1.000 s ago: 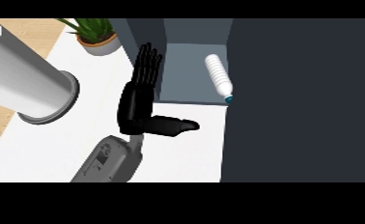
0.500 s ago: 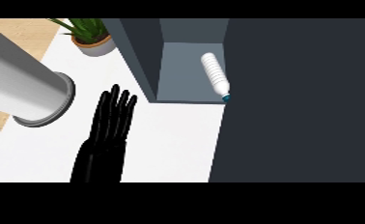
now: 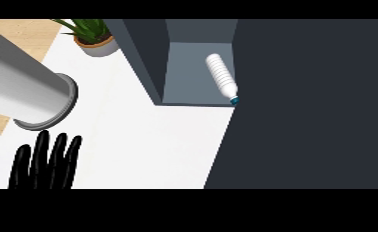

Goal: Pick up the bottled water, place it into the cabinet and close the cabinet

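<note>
since bottled water (image 3: pixel 221 76) lies inside cabinet (image 3: pixel 193 63), we judge closing step in hand; left hand (image 3: pixel 44 163) low on tabletop (image 3: pixel 148 141), fingers straight, spread, holding nothing; next we must swing door (image 3: pixel 303 106) shut.

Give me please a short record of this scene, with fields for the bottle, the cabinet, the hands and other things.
bottle: bottled water lying on its side inside the cabinet, cap toward the front
cabinet: cabinet compartment not closed
left hand: hand at lower left, fingers straight, holding nothing
right hand: not visible
other things: potted plant at upper left; grey cylinder at left
</note>
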